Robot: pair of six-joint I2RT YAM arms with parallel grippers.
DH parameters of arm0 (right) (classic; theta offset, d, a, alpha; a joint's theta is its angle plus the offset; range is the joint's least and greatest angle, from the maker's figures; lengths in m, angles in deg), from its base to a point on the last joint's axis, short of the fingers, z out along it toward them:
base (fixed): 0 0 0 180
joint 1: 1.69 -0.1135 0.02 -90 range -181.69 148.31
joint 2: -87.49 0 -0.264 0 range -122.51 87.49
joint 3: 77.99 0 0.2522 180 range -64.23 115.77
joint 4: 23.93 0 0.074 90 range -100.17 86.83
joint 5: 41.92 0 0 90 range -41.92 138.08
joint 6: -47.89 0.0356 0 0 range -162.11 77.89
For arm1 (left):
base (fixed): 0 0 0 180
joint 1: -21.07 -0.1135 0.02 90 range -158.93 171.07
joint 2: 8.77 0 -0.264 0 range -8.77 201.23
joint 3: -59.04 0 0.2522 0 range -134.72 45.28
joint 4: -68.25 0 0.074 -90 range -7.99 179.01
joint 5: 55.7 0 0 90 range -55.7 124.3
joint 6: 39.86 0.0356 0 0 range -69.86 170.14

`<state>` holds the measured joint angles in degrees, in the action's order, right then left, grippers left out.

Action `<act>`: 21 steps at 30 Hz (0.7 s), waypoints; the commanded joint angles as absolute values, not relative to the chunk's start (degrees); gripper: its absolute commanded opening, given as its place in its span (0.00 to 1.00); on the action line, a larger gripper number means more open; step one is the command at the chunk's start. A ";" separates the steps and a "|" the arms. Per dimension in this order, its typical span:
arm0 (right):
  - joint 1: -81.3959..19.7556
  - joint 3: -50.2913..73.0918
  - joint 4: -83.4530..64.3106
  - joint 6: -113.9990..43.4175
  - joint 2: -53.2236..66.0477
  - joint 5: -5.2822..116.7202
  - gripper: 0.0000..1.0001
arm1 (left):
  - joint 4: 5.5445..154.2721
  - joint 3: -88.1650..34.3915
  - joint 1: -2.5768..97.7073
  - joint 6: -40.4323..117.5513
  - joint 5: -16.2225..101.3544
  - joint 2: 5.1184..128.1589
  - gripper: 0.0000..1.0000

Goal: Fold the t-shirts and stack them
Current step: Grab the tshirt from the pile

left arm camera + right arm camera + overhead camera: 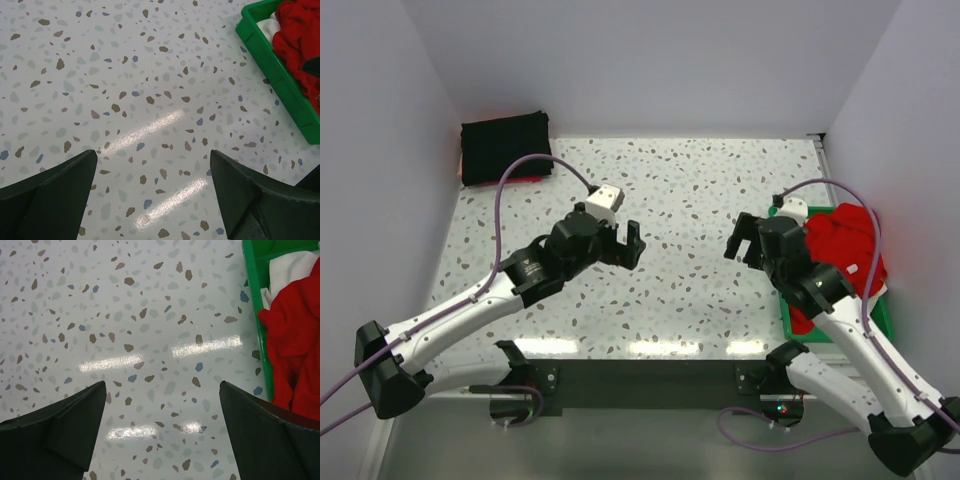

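A folded black t-shirt (pixel 505 148) lies at the table's far left corner, with a thin red edge showing under it. A crumpled red t-shirt (pixel 845 250) fills the green tray (pixel 788 322) at the right; it shows as well in the left wrist view (pixel 300 45) and the right wrist view (pixel 295 350). Whitish cloth (pixel 292 267) peeks out beneath the red one. My left gripper (pixel 630 245) (pixel 152 155) hovers open over bare table near the middle. Just left of the tray, my right gripper (pixel 738 240) (pixel 162 385) is open and holds nothing.
The speckled tabletop (pixel 690 190) stretches between the two arms. White walls close in the left, back and right sides. The green tray's wall (pixel 272 70) (pixel 255 295) stands along the table's right edge.
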<state>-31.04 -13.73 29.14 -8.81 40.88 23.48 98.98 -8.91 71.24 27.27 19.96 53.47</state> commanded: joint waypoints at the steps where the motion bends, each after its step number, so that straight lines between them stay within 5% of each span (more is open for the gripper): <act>1: -31.23 -12.38 28.86 -12.03 38.63 21.36 0.99 | 98.71 -9.56 71.08 28.96 21.30 52.05 1.00; 7: -29.30 -4.74 32.28 -13.63 25.04 12.04 0.99 | 99.24 -9.39 71.08 28.87 22.44 51.88 1.00; 17: 3.98 -3.15 26.22 -12.58 12.89 22.76 0.98 | 98.89 -8.16 71.16 28.78 23.49 51.26 1.00; 21: 8.76 -4.03 21.40 -9.15 7.44 25.05 0.98 | 98.71 -8.16 71.08 28.52 24.46 51.79 1.00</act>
<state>6.97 -4.90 26.11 -12.24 10.44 23.00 99.75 -8.43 71.24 27.31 23.06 52.40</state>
